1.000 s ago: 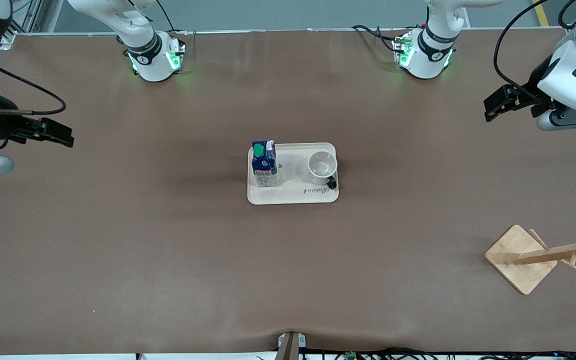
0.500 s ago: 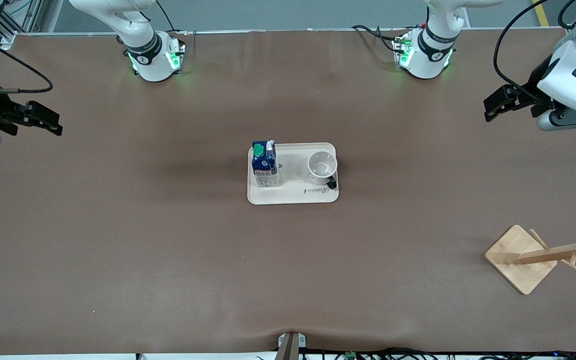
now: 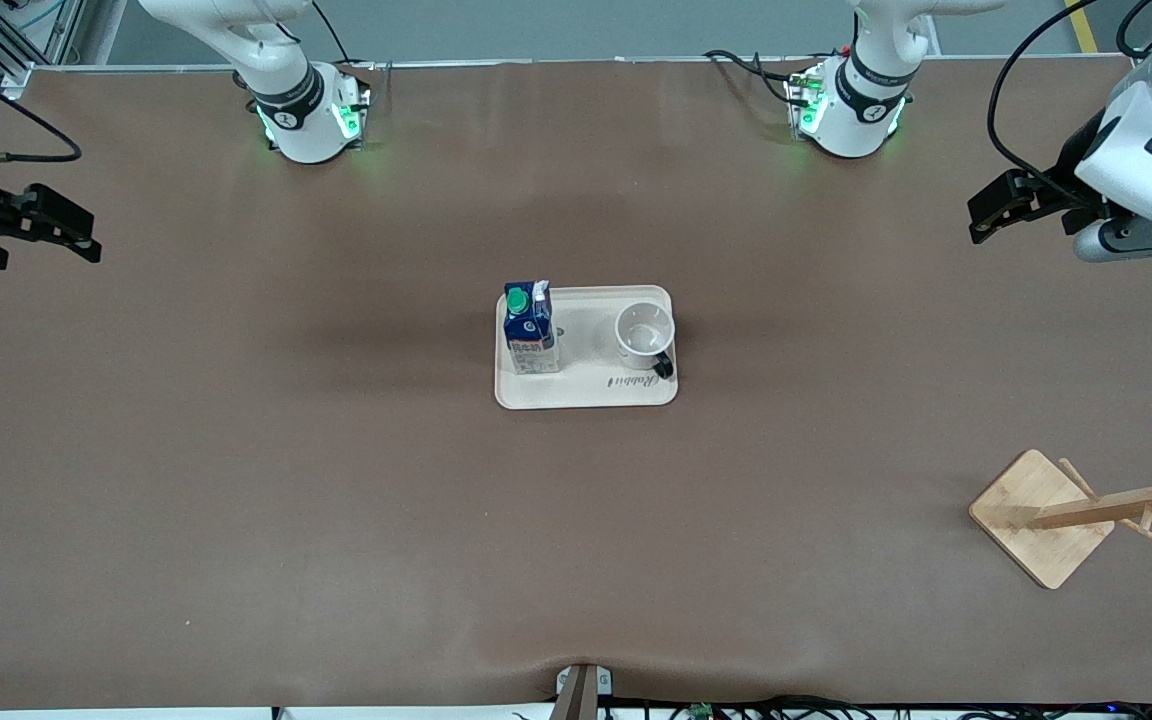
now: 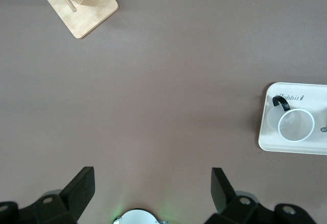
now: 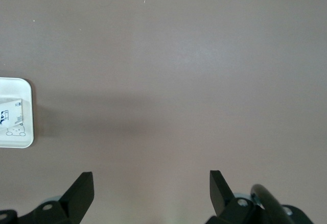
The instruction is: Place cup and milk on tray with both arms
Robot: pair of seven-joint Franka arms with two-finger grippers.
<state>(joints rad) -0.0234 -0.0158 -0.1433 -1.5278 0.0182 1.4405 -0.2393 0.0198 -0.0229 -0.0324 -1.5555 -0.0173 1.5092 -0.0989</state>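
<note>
Cream tray (image 3: 586, 392) carries milk (image 3: 529, 330) and cup (image 3: 645, 335); left gripper (image 3: 981, 212) and right gripper (image 3: 76, 236) hover over bare table ends, fingers spread

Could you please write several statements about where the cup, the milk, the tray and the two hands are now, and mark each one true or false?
1. The milk stands upright on the tray. True.
2. The cup lies on its side on the bare table. False: it stands upright on the tray, beside the milk.
3. The left hand is open and holds nothing. True.
4. The right hand is shut on the milk. False: it is open and empty, over the right arm's end of the table.
5. A wooden rack stands on the tray. False: it stands on the table, nearer the front camera, toward the left arm's end.
</note>
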